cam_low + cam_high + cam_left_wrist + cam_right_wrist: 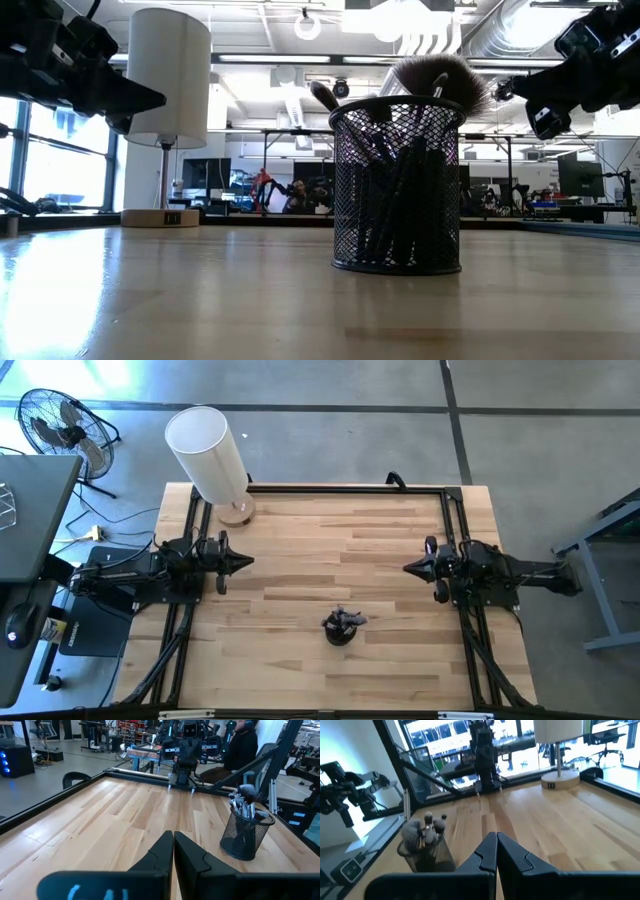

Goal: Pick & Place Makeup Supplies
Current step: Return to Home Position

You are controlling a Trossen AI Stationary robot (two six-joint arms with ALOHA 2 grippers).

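Both arms hang raised on either side of the black mesh holder (340, 632), well apart from it. The left gripper (248, 561) and right gripper (407, 568) are each pressed together and empty. The makeup brushes (440, 80) stand bristles-up inside the holder. Homing well likely means settling without swinging toward the holder.

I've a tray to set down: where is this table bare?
Widest bare patch: mid wooden table, bordered by the left gripper, the right gripper and the black mesh cup of makeup brushes. Both sides of the cup are bare too. Taken: the far left corner, by the base of the white cylinder lamp.
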